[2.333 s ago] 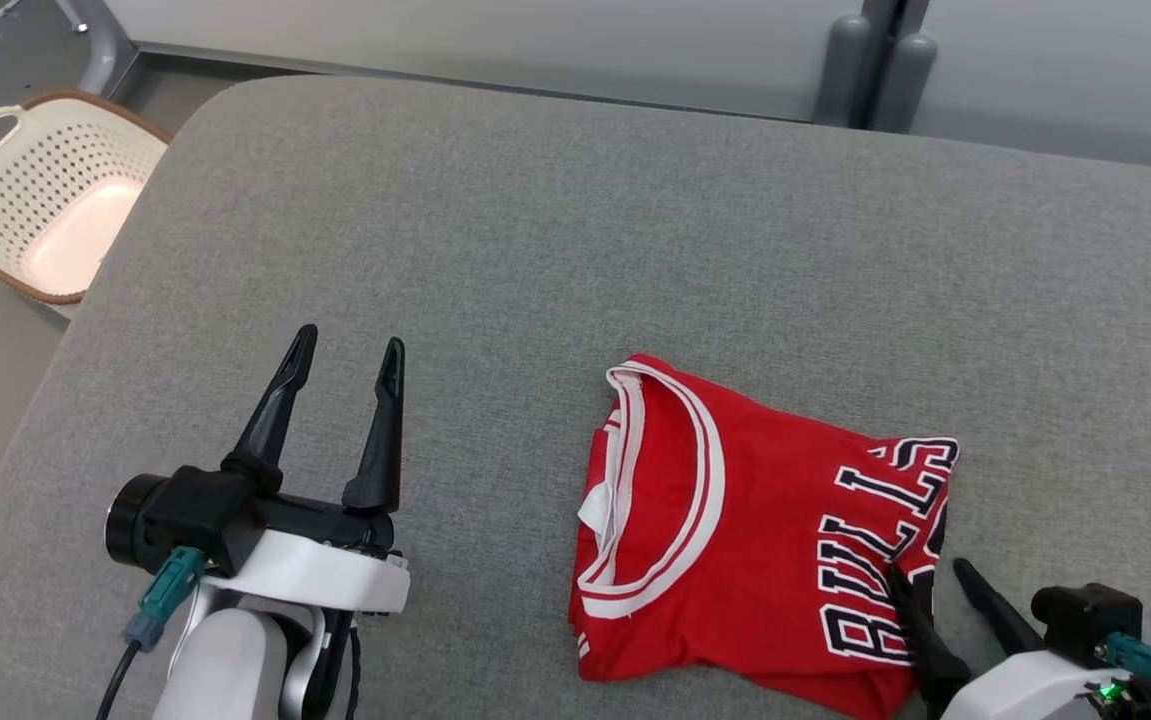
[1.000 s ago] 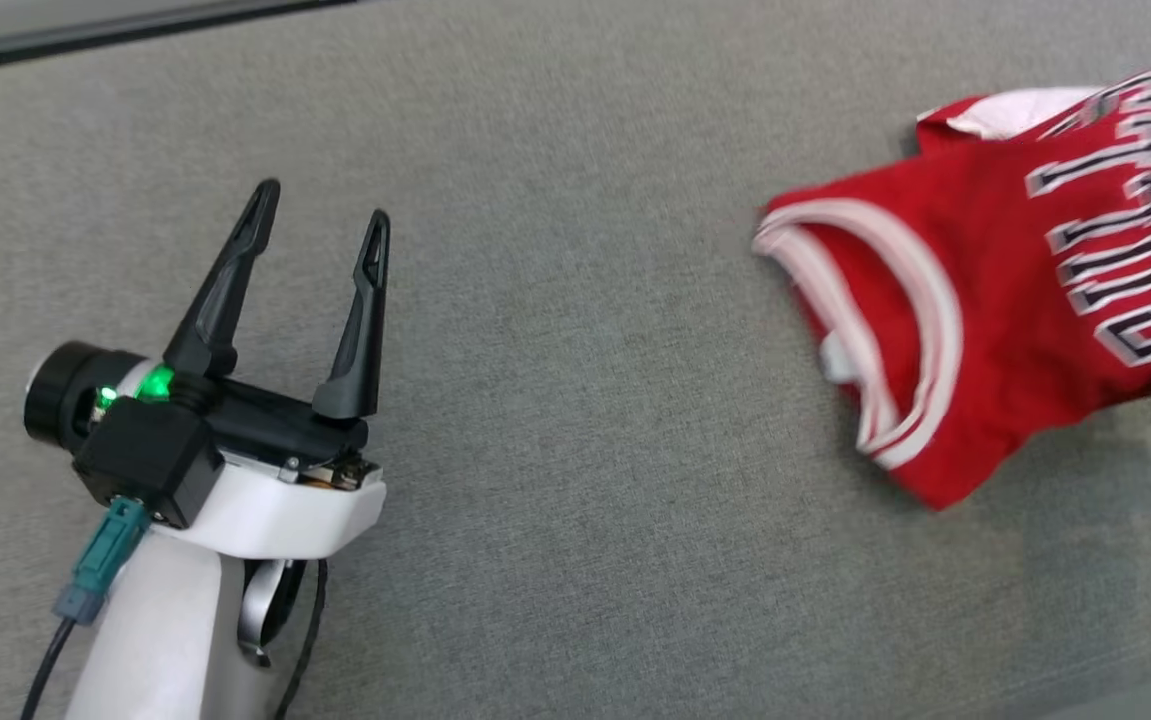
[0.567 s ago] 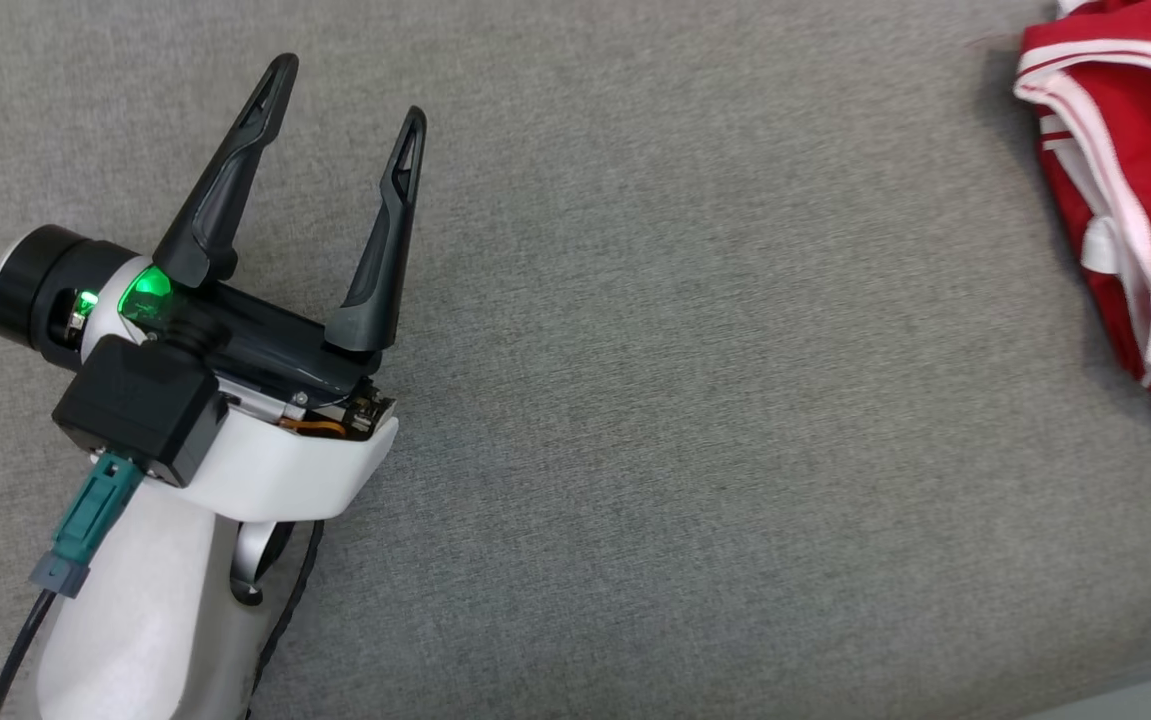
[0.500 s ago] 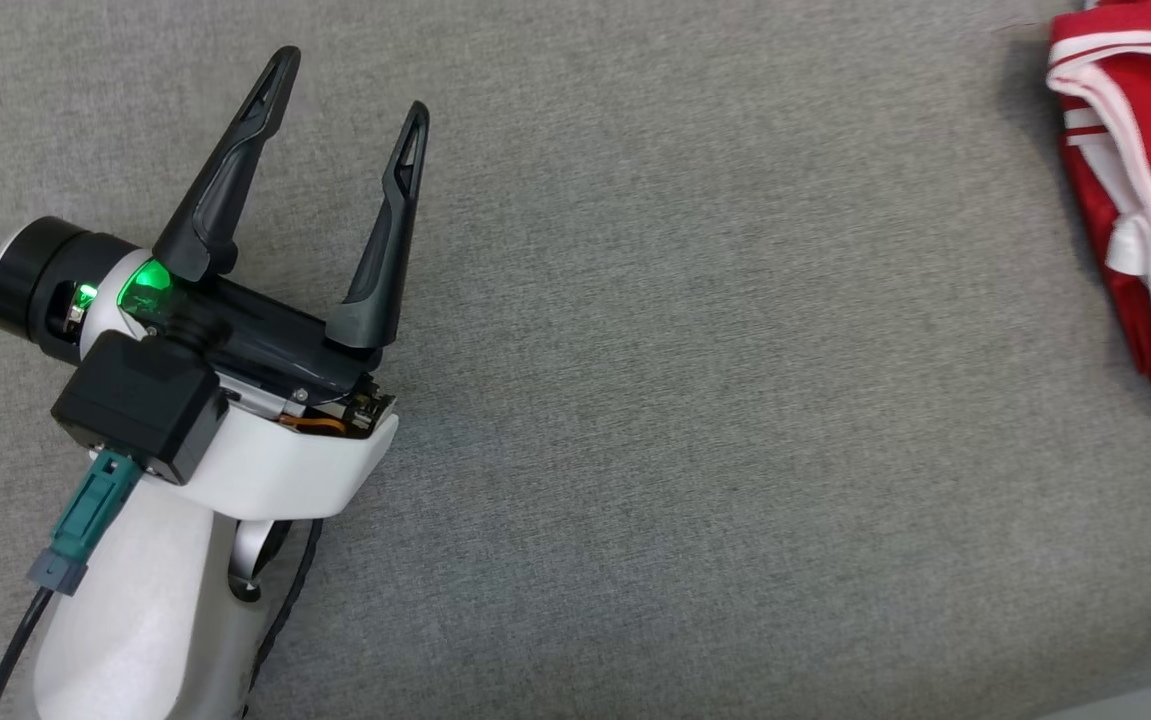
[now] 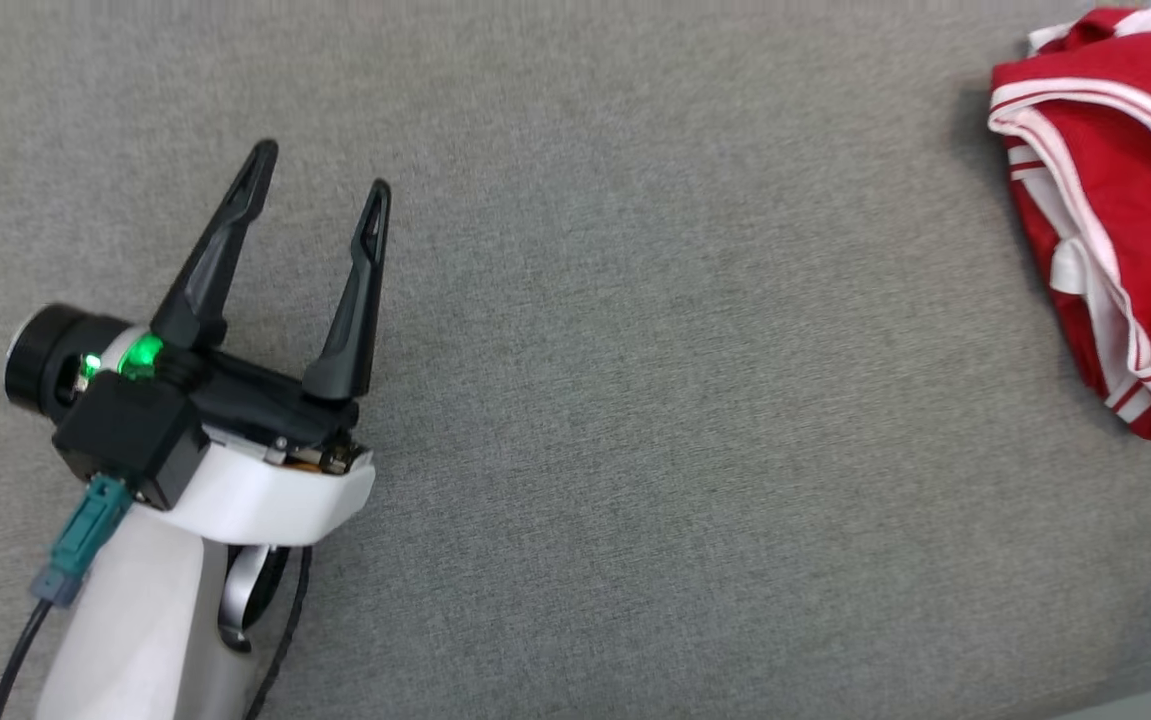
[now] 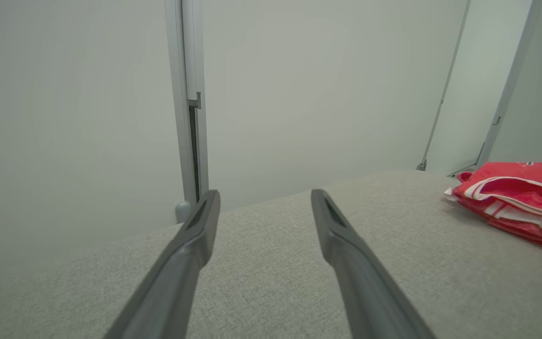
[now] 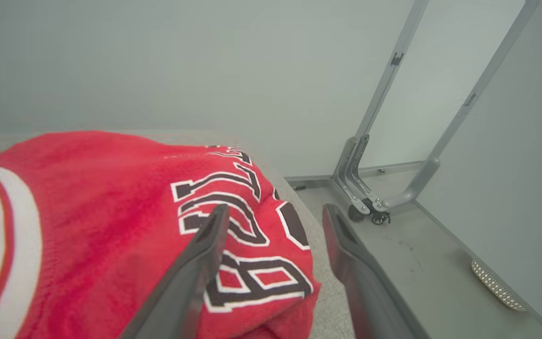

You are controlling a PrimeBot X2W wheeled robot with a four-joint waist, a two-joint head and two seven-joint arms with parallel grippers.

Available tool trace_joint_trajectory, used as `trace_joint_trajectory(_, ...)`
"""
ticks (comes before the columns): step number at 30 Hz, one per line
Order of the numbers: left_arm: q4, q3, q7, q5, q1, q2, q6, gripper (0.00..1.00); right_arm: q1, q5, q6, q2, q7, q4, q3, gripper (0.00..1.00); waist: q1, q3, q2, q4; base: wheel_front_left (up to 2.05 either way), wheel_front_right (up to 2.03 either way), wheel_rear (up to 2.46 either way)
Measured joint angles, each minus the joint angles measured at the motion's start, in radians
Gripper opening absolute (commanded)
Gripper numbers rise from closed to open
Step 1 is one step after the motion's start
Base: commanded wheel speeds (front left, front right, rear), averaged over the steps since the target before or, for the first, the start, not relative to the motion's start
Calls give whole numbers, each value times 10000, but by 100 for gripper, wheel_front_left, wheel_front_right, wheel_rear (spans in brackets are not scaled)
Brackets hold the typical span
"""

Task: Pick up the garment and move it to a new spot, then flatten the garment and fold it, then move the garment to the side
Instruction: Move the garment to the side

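Garment (image 5: pixel 1115 220) lies folded near the grey cushion's (image 5: pixel 635 400) right edge. Right end effector (image 7: pixel 274 209) is released at its lettered end. Left end effector (image 5: pixel 319 170) is released, well apart. Lift your right arm straight clear, without snagging the fold.

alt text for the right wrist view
A folded red jersey with black lettering lies on a grey cushion at left. The fingers of the right gripper rise from the bottom, spread apart, one crossing the lettering. Right of the cushion: grey floor and a wheeled metal frame.
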Motion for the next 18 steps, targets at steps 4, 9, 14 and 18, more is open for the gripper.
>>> trace_joint_trajectory(4,186,132,-13,-205,621,-50,130,100,1280,-430,0,614,-10,-1979,-424,100,0,-716,0,-36,0,0,0)
trace_joint_trajectory(9,376,345,-40,-443,1416,-153,343,100,2962,-951,0,1741,-19,-4086,-257,100,0,-1637,0,20,0,0,0)
trace_joint_trajectory(14,554,518,-46,-570,2086,-165,525,100,4256,-1225,0,2623,-17,-5432,341,100,0,-2443,0,338,0,0,0)
trace_joint_trajectory(18,719,669,-58,-675,2664,-234,698,100,5041,-1409,0,3177,324,-6192,706,100,0,-3008,0,755,0,0,0)
